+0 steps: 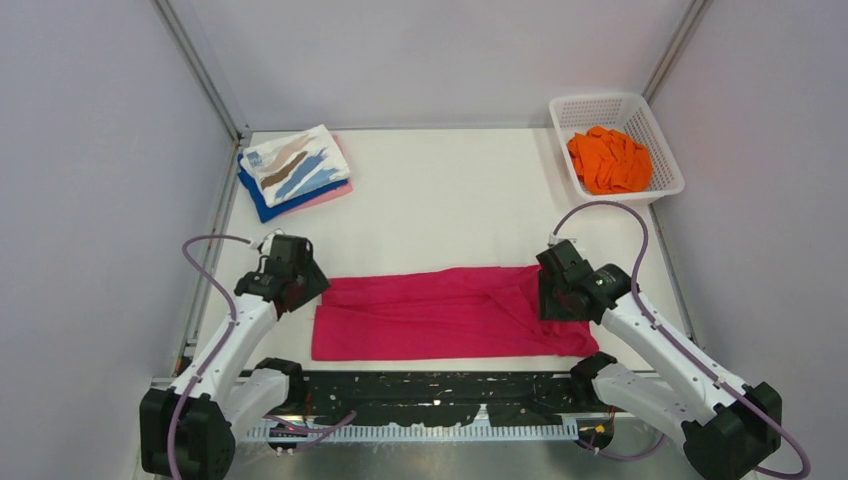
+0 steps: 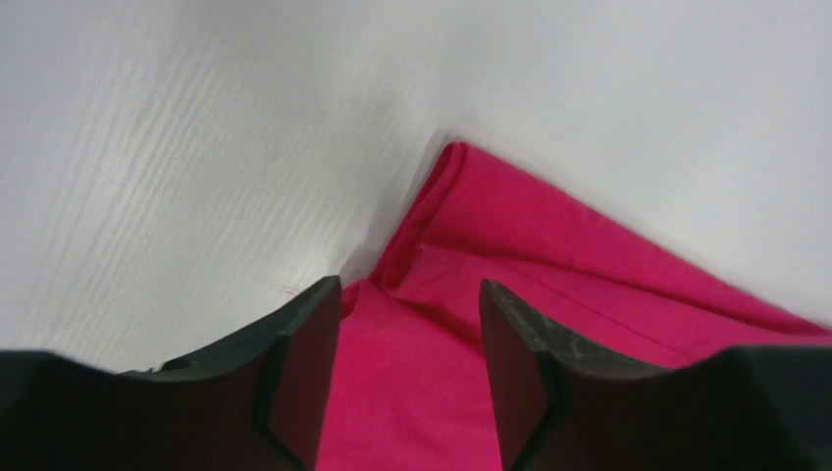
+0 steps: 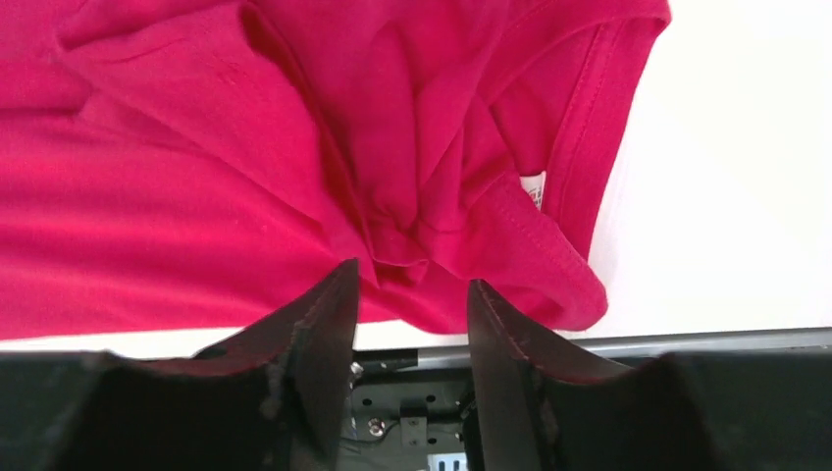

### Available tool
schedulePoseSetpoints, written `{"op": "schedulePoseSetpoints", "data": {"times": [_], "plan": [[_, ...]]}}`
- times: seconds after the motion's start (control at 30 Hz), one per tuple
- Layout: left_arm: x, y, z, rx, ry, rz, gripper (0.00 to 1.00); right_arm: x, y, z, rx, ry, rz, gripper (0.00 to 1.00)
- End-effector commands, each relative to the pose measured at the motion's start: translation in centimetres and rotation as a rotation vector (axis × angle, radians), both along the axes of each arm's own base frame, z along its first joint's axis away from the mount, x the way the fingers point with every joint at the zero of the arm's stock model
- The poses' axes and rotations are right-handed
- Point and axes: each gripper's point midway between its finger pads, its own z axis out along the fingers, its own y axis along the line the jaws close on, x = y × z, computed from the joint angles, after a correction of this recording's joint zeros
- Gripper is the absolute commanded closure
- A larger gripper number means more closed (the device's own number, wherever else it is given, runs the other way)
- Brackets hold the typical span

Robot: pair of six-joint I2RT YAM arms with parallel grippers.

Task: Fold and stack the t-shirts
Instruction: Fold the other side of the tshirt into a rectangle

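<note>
The magenta t-shirt [image 1: 440,312] lies folded into a long strip across the near middle of the table. My left gripper [image 1: 306,289] stands over its left end, open, and the cloth [image 2: 549,255] lies loose under the parted jaws [image 2: 410,289]. My right gripper [image 1: 553,300] is at the shirt's right end, also open [image 3: 412,277], with the bunched collar [image 3: 412,211] just past its tips and the white neck label [image 3: 533,188] showing. At the back left is a folded stack: the white streaked shirt [image 1: 295,163] on top, over a blue one [image 1: 262,203] and a pale pink one [image 1: 335,194]. The orange shirt [image 1: 608,160] lies crumpled in the basket.
The white lattice basket [image 1: 662,140] stands at the back right corner. A black rail with cables [image 1: 420,392] runs along the table's near edge just below the magenta strip. Grey walls close in the table on both sides and at the back.
</note>
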Motion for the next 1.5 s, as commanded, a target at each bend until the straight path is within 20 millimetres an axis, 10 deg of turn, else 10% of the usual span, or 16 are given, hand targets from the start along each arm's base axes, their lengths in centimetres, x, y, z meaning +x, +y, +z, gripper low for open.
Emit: {"op": "schedulePoseSetpoints", "data": {"times": [0.0,0.17,0.43,0.6,1.07,1.47], "plan": [[-1.5,1.6,-0.3,0.065,0.055,0.069,0.24,-1.6,0.9,0.9,0.087,0.015,0.004,0.43],[-0.9,1.5,2.5,0.038,-0.021,0.086,0.0,0.5,2.0,4.2,0.147,-0.116,0.03,0.0],[2.2,-6.9,4.7,-0.289,-0.143,-0.255,0.0,7.1,10.0,3.9,0.39,-0.221,0.2,0.05],[2.5,-7.7,1.6,-0.314,-0.061,-0.274,0.0,9.6,9.6,1.0,0.279,-0.19,0.205,0.05],[2.3,-6.7,-4.4,-0.261,0.138,-0.2,0.0,7.8,7.2,-5.8,0.144,-0.032,0.175,0.05],[2.2,-5.9,-3.1,-0.231,0.11,-0.173,0.0,1.0,13.7,-2.5,0.554,0.073,0.409,0.04]]}}
